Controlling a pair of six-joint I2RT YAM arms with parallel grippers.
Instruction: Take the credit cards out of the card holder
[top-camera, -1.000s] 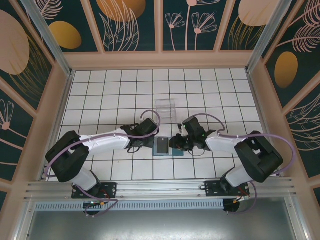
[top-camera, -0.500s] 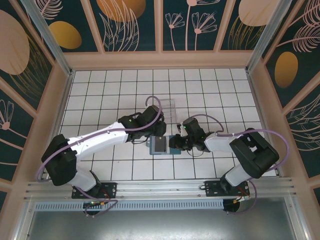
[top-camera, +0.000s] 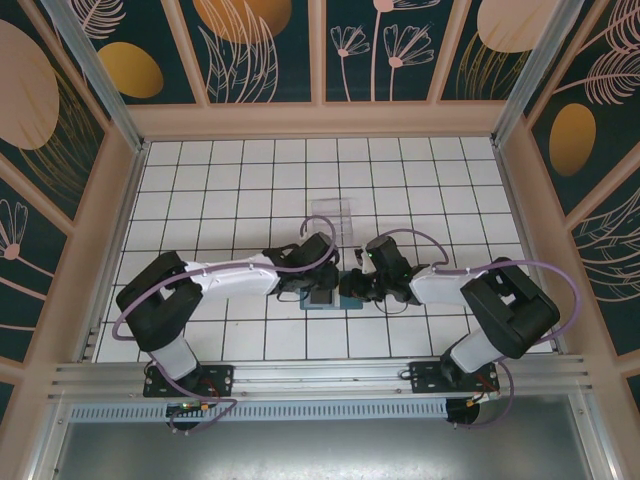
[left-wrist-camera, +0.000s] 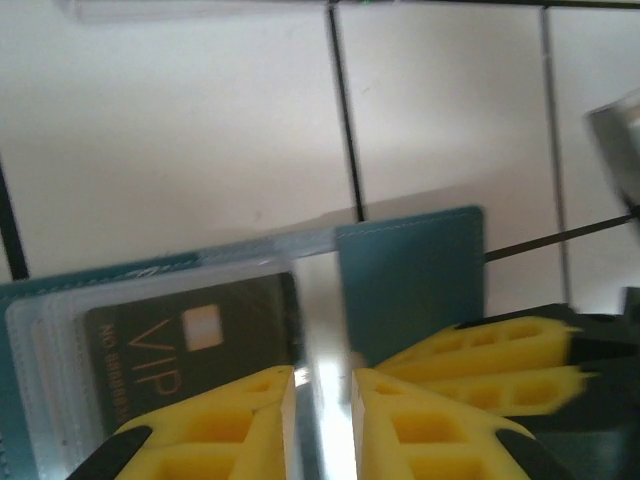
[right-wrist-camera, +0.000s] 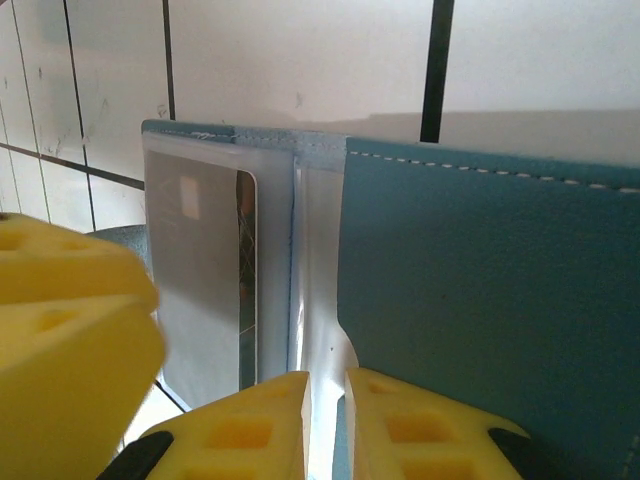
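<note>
The teal card holder (top-camera: 325, 299) lies open on the tiled floor between both arms. In the left wrist view a dark card marked VIP (left-wrist-camera: 190, 340) sits inside its clear sleeve, beside the teal flap (left-wrist-camera: 410, 280). My left gripper (left-wrist-camera: 322, 400) is nearly closed, with the shiny clear strip at the fold between its yellow fingers. In the right wrist view a pale card (right-wrist-camera: 195, 290) sits in the sleeve left of the teal cover (right-wrist-camera: 490, 290). My right gripper (right-wrist-camera: 327, 400) pinches the clear sleeve's edge at the fold. From above, the left gripper (top-camera: 320, 286) and the right gripper (top-camera: 348, 287) meet over the holder.
A clear plastic slotted stand (top-camera: 333, 215) is on the tiles just behind the grippers. Patterned walls enclose the white tiled floor (top-camera: 230, 190) on three sides. The arm bases stand at the near rail.
My left arm swung in from the left and came down over the holder's left half, its jaws narrowing. The right gripper closed further at the holder's right side and has stayed there.
</note>
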